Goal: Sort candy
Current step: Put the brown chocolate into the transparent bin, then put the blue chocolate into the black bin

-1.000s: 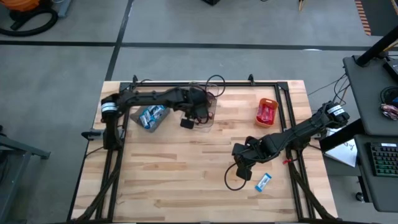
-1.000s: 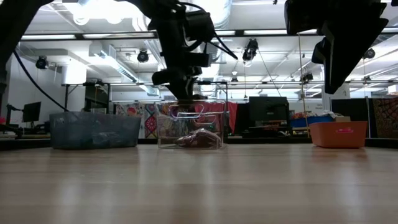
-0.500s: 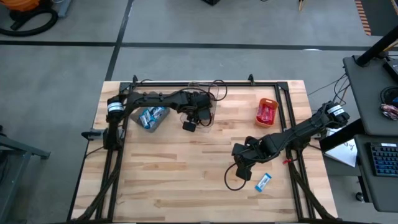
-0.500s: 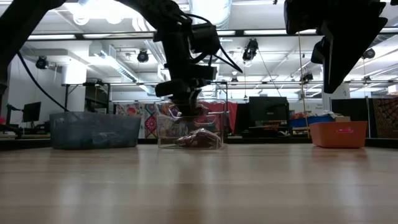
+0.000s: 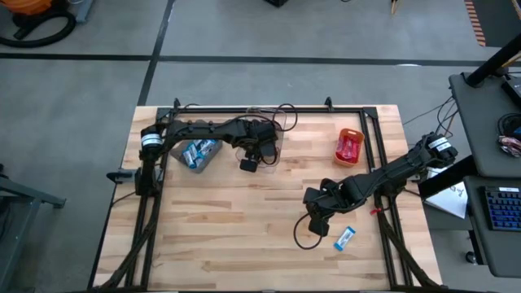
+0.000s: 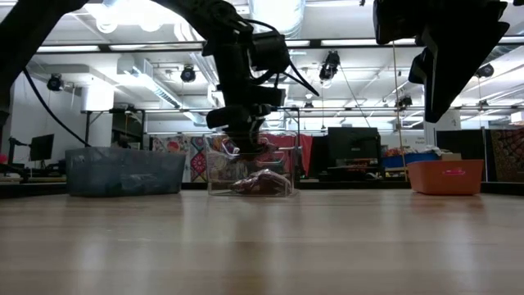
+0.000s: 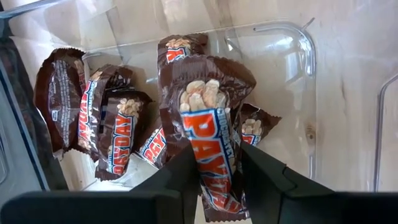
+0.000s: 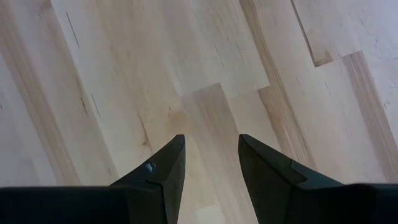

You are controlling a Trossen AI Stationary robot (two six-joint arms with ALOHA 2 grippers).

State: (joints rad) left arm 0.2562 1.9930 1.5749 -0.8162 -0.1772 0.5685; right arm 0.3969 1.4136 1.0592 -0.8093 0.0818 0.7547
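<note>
My left gripper hangs over the clear bin at the far middle of the table, fingers drawn in on a dark brown bar, its wrapper pinched between the two pads and pointing down into the bin. Beneath it, more dark brown bars lie piled on the clear floor, some overlapping, one flat against the wall. From table height I see the same brown heap low in the clear bin. My right gripper waits above bare wood near the front right, fingers parted with nothing between them. A blue-and-white bar lies on the table just beside it. Blue-and-white bars fill the grey bin, and red bars sit in the orange bin.
</note>
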